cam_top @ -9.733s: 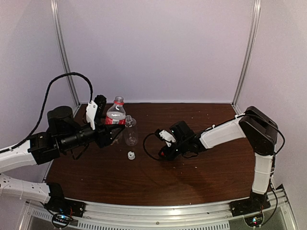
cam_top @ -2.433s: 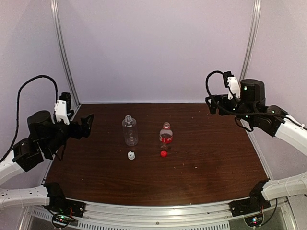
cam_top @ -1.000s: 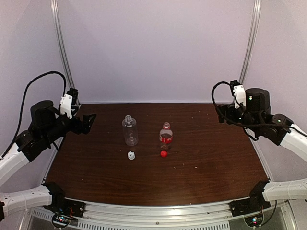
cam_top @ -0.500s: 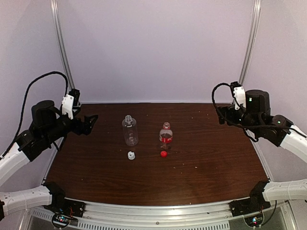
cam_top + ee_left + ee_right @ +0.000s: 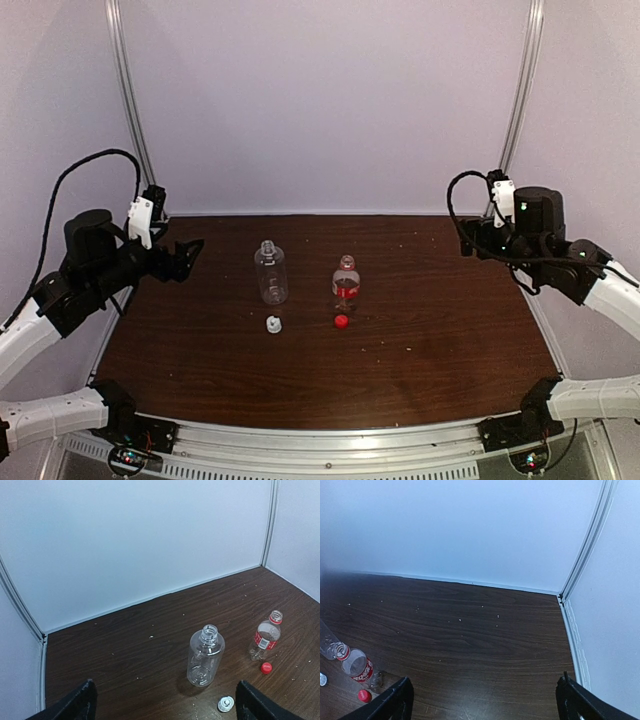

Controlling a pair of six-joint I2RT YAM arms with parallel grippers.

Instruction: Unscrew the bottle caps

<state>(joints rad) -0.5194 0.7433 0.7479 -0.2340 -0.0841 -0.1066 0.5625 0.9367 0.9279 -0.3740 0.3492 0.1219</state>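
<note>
Two bottles stand uncapped mid-table: the plain clear bottle (image 5: pixel 271 272) (image 5: pixel 205 655) and, to its right, the red-label bottle (image 5: pixel 345 284) (image 5: pixel 265 641) (image 5: pixel 357 666). In front of the plain one lies the white cap (image 5: pixel 273 323) (image 5: pixel 225 703). The red cap (image 5: pixel 341 321) (image 5: pixel 266 667) (image 5: pixel 364 695) lies before the labelled one. My left gripper (image 5: pixel 185 255) (image 5: pixel 167 711) hovers raised at the table's left edge, open and holding nothing. Raised at the far right, my right gripper (image 5: pixel 470 240) (image 5: pixel 485 707) is open too, well away from both bottles.
The dark wooden table (image 5: pixel 430 320) carries small pale crumbs. White walls close it in at the back and both sides, with metal corner posts (image 5: pixel 515 110). A black cable (image 5: pixel 70 175) loops above the left arm.
The right arm has risen and swung far to the right and the left gripper has moved left; both grippers have opened wide. The red-label bottle has gone from the left gripper to the table; the plain bottle and white cap have not moved.
</note>
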